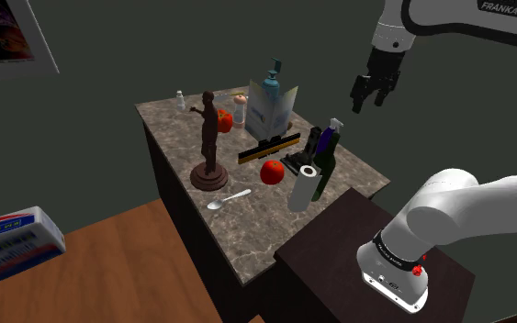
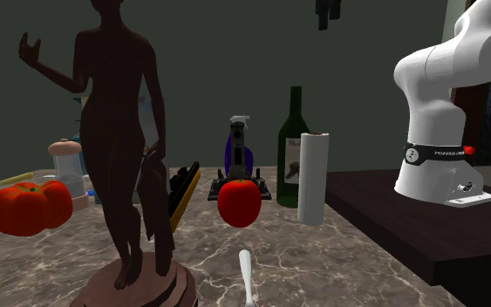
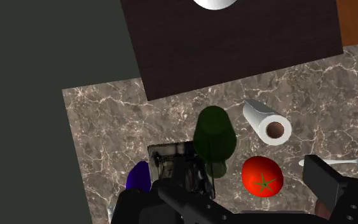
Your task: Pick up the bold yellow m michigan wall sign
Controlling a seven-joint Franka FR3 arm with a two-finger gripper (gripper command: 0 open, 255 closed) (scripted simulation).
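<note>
**Shoulder view.** The gripper (image 1: 369, 95) hangs in the air well above the marble counter (image 1: 175, 124), over its right-hand part, with its two black fingers spread apart and nothing between them. The wall sign (image 1: 270, 147) is a long dark slab with a yellow edge. It rests on the counter, low and to the left of the gripper and well apart from it. The sign lies between the brown statue (image 1: 210, 142) on its left and the green bottle (image 1: 326, 163) on its right. A red tomato (image 1: 272, 172) sits just in front of it and a blue-and-white carton (image 1: 273, 105) stands behind it. A paper towel roll (image 1: 305, 187) stands upright beside the bottle, and a spoon (image 1: 228, 199) lies on the counter near the statue's base. A second tomato (image 1: 224, 120) sits behind the statue.

**Second exterior view.** The sign (image 2: 185, 196) is seen nearly end-on, as a dark band with a yellow strip, between the statue (image 2: 121, 148) and the tomato (image 2: 239, 202). The gripper (image 2: 327, 13) enters from the top edge, high above the bottle (image 2: 294, 144) and to the right of the sign.

**Wrist view.** The gripper (image 3: 254, 197) looks straight down with its fingers wide apart and clasping nothing. Below it are the bottle (image 3: 214, 137), the tomato (image 3: 262, 177), the paper towel roll (image 3: 268, 123) and the spoon (image 3: 343, 162).
</note>
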